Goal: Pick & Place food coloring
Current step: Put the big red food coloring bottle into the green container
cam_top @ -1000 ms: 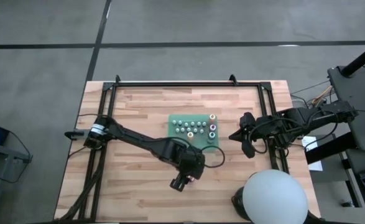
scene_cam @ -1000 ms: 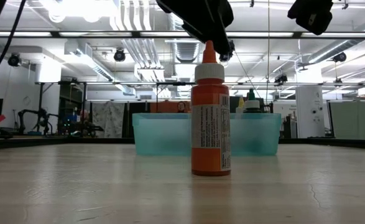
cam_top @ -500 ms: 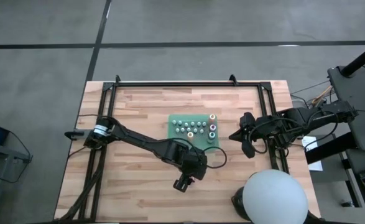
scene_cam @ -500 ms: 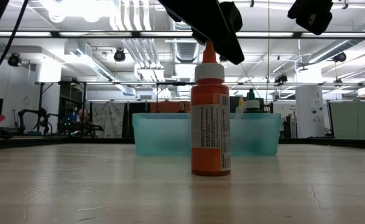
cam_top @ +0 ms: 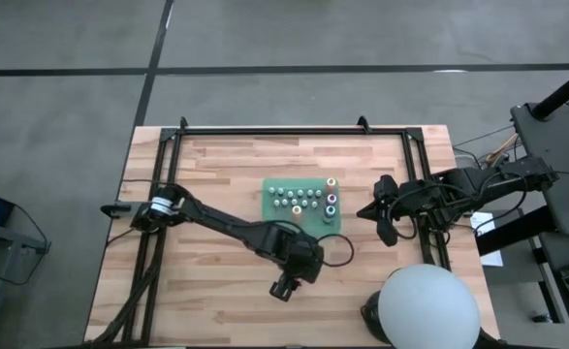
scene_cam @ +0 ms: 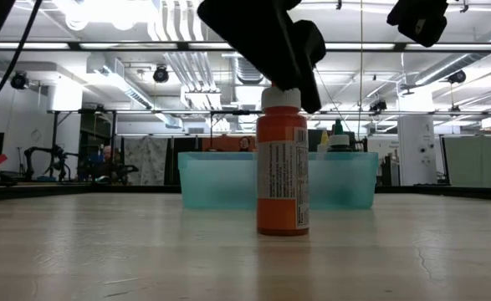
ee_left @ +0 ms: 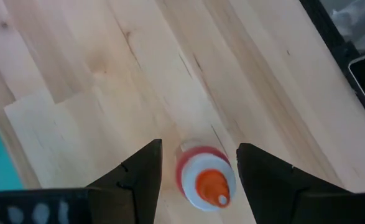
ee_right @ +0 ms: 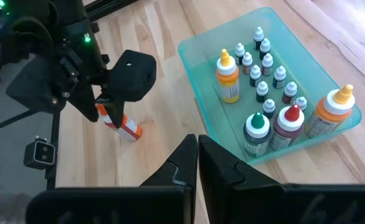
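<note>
My left jaws (ee_left: 194, 168) stand spread on either side of the upright orange dropper bottle with white cap (ee_left: 205, 178), not gripping it, on the pale wooden surface (ee_left: 107, 93) near the translucent teal tray (ee_right: 198, 74). My right jaws (ee_right: 197, 163) wait pressed together.

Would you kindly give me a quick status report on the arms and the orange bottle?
Left gripper open, straddling the orange bottle, upright on the table. Right gripper shut, parked beside the tray. Nothing blocking.
</note>
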`<state>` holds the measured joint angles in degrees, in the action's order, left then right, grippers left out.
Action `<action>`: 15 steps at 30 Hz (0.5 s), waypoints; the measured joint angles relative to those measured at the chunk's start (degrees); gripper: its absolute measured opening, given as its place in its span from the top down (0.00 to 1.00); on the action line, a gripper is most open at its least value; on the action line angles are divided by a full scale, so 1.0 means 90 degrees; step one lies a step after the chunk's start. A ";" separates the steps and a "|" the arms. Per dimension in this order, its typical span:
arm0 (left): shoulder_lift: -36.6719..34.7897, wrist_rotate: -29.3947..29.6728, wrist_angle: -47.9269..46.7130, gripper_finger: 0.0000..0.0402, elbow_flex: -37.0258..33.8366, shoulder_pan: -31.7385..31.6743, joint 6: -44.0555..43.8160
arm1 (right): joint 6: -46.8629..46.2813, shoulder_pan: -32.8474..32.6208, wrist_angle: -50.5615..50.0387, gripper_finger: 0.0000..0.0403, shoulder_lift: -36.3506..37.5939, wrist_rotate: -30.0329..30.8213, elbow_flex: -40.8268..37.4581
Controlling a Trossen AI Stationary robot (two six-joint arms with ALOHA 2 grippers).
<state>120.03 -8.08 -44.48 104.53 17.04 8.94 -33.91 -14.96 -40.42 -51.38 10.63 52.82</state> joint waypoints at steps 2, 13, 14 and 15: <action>0.0000 0.0001 -0.0107 0.55 0.0000 0.0002 -0.0002 | 0.0002 -0.0001 0.0000 0.98 -0.0002 -0.0001 0.0000; 0.0000 0.0023 -0.0326 0.55 -0.0020 -0.0006 -0.0006 | 0.0004 0.0000 -0.0006 0.98 -0.0001 -0.0001 0.0000; 0.0000 0.0024 -0.0327 0.55 -0.0043 -0.0006 -0.0007 | 0.0005 -0.0002 -0.0006 0.98 0.0001 0.0000 0.0000; 0.0000 0.0024 -0.0331 0.55 -0.0074 -0.0003 -0.0009 | 0.0004 0.0000 -0.0005 0.98 0.0001 -0.0001 0.0000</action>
<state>120.03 -7.86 -47.45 103.87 17.02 8.86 -33.87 -14.96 -40.47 -51.37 10.63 52.82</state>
